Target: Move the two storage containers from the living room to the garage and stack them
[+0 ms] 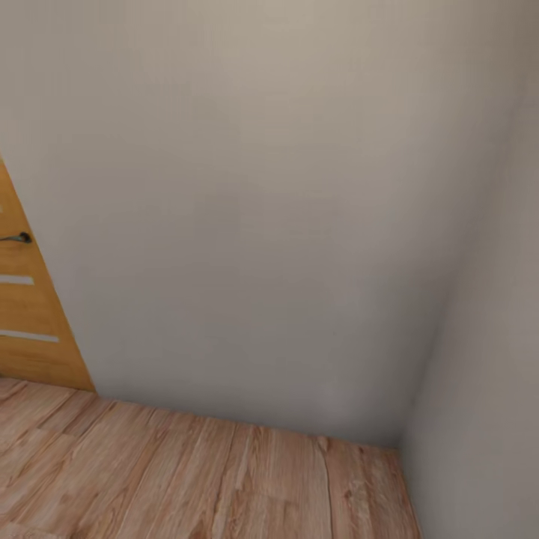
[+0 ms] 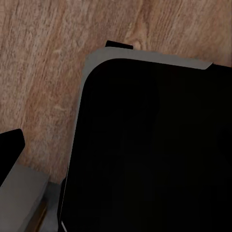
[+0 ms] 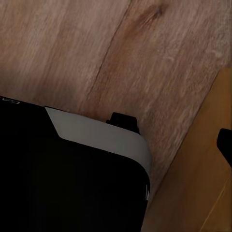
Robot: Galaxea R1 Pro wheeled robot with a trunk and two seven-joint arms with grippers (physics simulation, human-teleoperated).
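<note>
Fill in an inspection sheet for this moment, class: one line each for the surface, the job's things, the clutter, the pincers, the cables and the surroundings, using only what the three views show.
Surface: light wood-plank floor, bare where it can be seen in the head view.
Job's things: nothing seen; no orange-red containers in these pictures.
Clutter: nothing seen.
Pincers: the wrist views look down past a black, grey-edged part of the robot's body at the planks; whether either pincer is open or shut cannot be told.
Cables: nothing seen.
Surroundings: a corner of two plain pale walls; an orange-wood door with a dark handle at the head view's left edge.
</note>
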